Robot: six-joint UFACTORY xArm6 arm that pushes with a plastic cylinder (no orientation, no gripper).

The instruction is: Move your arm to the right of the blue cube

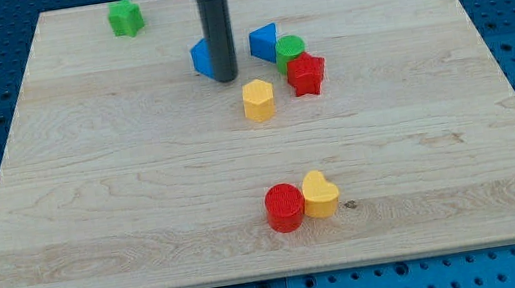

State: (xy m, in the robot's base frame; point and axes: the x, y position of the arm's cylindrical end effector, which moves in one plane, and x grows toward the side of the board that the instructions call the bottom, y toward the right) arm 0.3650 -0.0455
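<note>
The blue cube (201,59) sits on the wooden board (92,187) near the view's top centre, partly hidden behind my rod. My tip (224,78) rests on the board right against the cube's right side, touching or nearly touching it. A blue triangular block (264,42) lies a little to the right of my tip.
A green cylinder (290,51) and a red star (306,73) sit right of the blue triangular block. A yellow hexagon (258,99) lies just below and right of my tip. A green star (126,18) is at top left. A red cylinder (285,207) and a yellow heart (320,194) touch near the bottom.
</note>
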